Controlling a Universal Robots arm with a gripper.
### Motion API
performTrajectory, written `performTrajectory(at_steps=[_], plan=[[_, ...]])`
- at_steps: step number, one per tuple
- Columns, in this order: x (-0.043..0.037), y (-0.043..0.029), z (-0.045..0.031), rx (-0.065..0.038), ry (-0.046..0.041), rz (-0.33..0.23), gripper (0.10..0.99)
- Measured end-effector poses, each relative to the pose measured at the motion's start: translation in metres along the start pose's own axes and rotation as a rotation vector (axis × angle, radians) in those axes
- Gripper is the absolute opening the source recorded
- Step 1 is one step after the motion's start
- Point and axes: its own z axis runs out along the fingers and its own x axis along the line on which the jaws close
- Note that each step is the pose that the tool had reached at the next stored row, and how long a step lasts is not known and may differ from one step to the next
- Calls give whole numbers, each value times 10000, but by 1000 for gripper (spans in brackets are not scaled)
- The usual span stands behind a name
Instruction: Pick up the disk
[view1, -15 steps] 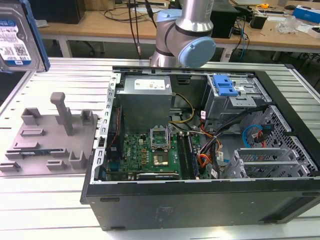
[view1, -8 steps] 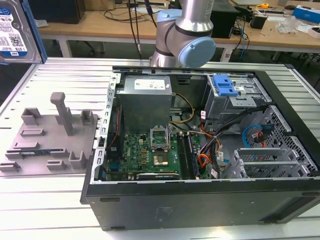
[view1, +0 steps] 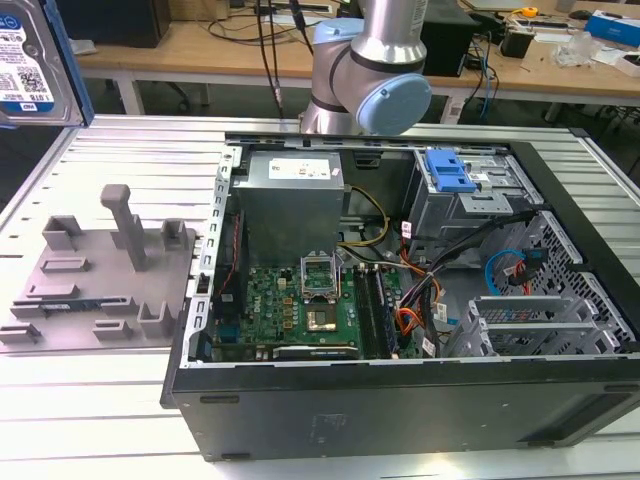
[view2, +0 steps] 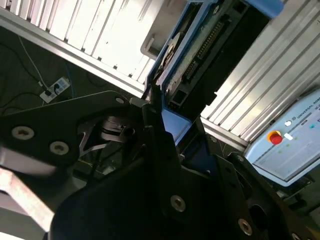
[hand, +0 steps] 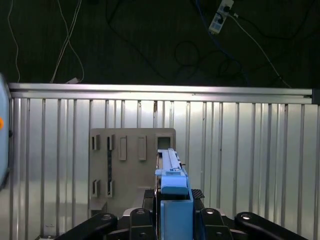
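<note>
The disk (view1: 28, 62) hangs in the air at the exterior view's far upper left, its blue-and-white label facing the camera and a blue rail along its edge. In the first wrist view the disk (hand: 172, 172) stands edge-on, high above the table, with my gripper (hand: 175, 212) shut on it; dark fingers (hand: 144, 216) press its blue rail from both sides. In the second wrist view the disk (view2: 200, 47) shows its connector end, and the gripper (view2: 175, 132) clamps its blue rail.
The grey plastic holder (view1: 100, 270) with upright posts lies on the slatted aluminium table (view1: 90, 400), directly below the disk (hand: 131, 165). An open computer case (view1: 400, 320) with a blue drive-cage latch (view1: 447, 170) stands beside it. A control pendant (view2: 295, 145) sits off the table's edge.
</note>
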Motion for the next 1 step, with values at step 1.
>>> performTrajectory(at_steps=[1], plan=[[0,0,-1,0,0,0,369]])
